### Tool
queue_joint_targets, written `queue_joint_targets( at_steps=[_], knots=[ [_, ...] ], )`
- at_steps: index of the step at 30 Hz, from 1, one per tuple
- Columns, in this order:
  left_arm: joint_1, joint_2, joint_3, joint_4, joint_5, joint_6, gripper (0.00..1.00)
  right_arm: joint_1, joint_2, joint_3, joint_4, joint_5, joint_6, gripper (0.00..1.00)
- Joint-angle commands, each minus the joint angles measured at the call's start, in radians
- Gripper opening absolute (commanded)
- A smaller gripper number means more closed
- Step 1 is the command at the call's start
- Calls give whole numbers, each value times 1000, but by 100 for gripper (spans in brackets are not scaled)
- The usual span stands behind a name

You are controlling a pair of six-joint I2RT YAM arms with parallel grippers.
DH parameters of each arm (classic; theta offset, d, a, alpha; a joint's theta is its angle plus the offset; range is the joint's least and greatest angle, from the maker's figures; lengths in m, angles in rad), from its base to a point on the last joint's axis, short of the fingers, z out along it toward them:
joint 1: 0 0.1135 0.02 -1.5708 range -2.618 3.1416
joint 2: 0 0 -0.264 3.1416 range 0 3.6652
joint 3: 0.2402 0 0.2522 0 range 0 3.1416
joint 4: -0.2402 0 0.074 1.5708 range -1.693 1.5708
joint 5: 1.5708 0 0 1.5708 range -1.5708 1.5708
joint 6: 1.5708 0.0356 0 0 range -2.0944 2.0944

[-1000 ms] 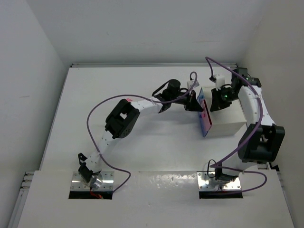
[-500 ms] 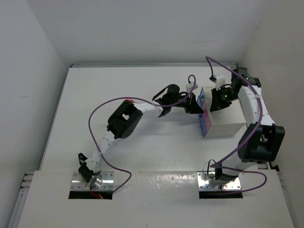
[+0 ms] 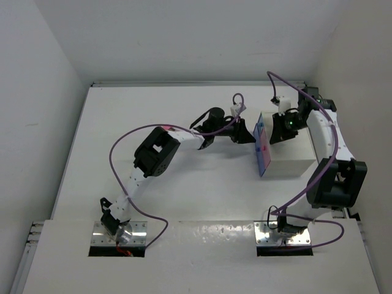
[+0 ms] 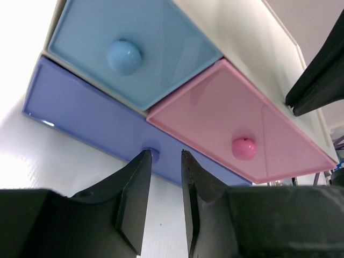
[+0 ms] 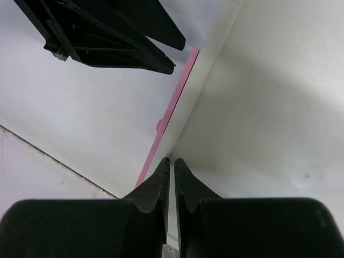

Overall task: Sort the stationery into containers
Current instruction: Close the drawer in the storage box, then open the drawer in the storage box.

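Observation:
The white cabinet stands at the right of the table, its drawer fronts facing left. In the left wrist view a light blue drawer and a pink drawer sit pushed in above a long violet-blue drawer. My left gripper hangs open just in front of the violet-blue drawer, its small knob beside the left fingertip, nothing between the fingers. My right gripper is shut, tips on the cabinet's top front edge, beside the pink drawer's edge. A small reddish-pink item lies on the table behind the left arm.
The left arm reaches across the middle of the table toward the cabinet. The right arm curves over the cabinet's right side. Walls close the table at the back and on both sides.
My left gripper has opened from shut and drawn back a little to the left, away from the drawer fronts. The right arm has hardly moved.

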Motion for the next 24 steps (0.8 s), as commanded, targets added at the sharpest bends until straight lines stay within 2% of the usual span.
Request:
queue_joint_targets(
  at_steps=[1,7,13,16,22,24],
  knots=[
    [0,11,56,38,10,-5,35,8,37,16,-46,-12,12,8],
    [0,42,66,43,33,-25,32,9,55,30,-56,-15,14,9],
    [0,65,44,116,40,-106,35,9,66,41,-62,-16,15,9],
    [0,82,53,133,46,-125,37,9,68,40,-66,-16,15,9],
    [-3,112,59,158,61,-160,50,9,78,36,-66,-23,15,9],
    [-5,117,56,163,60,-169,51,9,83,40,-66,-23,15,9]
  ],
)
